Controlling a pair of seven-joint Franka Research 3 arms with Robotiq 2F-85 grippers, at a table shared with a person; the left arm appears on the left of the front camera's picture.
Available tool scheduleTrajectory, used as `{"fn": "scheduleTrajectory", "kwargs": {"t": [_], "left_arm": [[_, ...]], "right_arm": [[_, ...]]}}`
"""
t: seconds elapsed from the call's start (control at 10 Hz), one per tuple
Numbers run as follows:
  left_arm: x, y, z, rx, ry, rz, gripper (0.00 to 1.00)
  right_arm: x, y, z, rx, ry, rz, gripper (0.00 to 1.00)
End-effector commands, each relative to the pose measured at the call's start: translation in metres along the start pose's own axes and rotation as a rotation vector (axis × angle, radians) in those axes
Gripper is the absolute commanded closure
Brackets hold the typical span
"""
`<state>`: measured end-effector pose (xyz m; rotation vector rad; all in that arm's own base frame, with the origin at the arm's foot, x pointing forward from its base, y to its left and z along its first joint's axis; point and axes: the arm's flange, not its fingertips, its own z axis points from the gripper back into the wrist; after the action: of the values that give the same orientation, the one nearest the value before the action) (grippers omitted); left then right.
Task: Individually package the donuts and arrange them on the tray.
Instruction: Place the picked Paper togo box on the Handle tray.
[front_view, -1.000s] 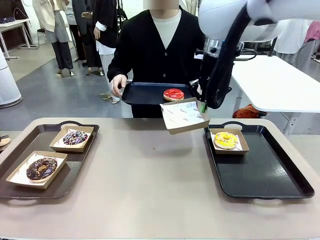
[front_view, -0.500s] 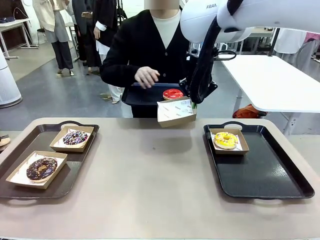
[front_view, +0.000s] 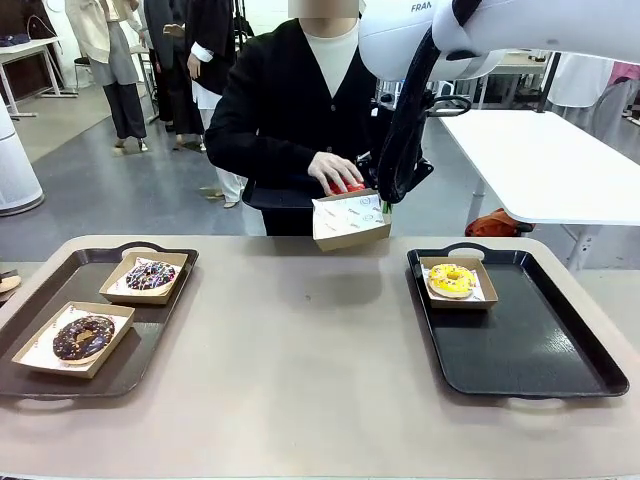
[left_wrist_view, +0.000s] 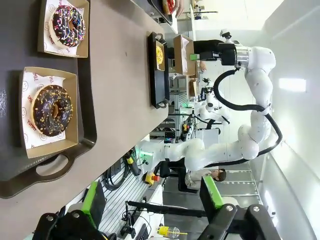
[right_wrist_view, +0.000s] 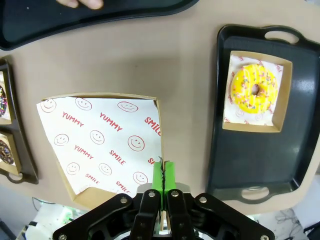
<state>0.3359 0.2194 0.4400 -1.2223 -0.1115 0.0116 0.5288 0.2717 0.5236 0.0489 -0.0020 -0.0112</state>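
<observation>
Nearest you on the tabletop, at its left edge, a dark tray (front_view: 150, 350) carries two paper-lined cardboard boxes: the dark chocolate donut (front_view: 83, 336) in the near one, the chocolate donut with white and purple topping (front_view: 150, 275) in the one behind it. Your left gripper (left_wrist_view: 160, 225) hangs well apart from that tray in its own wrist view, its green-padded fingers spread wide with nothing between them.

At the right edge a black tray (front_view: 520, 350) holds the yellow-iced donut (front_view: 451, 280), boxed, in its far left corner.

Above the tabletop, your right gripper (front_view: 384, 207) has its pads pressed together on the rim of an empty cardboard box (front_view: 350, 220) lined with smiley-print paper, held tilted in the air. Just behind that box the person's hand (front_view: 335, 172) rests on the red-glazed donut (front_view: 350, 187), which lies on a third black tray (front_view: 270, 195) the person holds.
</observation>
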Motion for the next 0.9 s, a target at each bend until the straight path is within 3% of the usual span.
{"fn": "scheduleTrajectory", "kwargs": {"t": [0.0,0.8], "left_arm": [[-0.0008,-0.0012,0.0008,-0.004,0.001,-0.003,0.0],[-0.0008,-0.0012,0.0008,-0.004,0.001,-0.003,0.0]], "right_arm": [[-0.0059,-0.0061,-0.0047,0.001,0.003,0.007,1.0],[-0.0059,-0.0061,-0.0047,0.001,0.003,0.007,1.0]]}}
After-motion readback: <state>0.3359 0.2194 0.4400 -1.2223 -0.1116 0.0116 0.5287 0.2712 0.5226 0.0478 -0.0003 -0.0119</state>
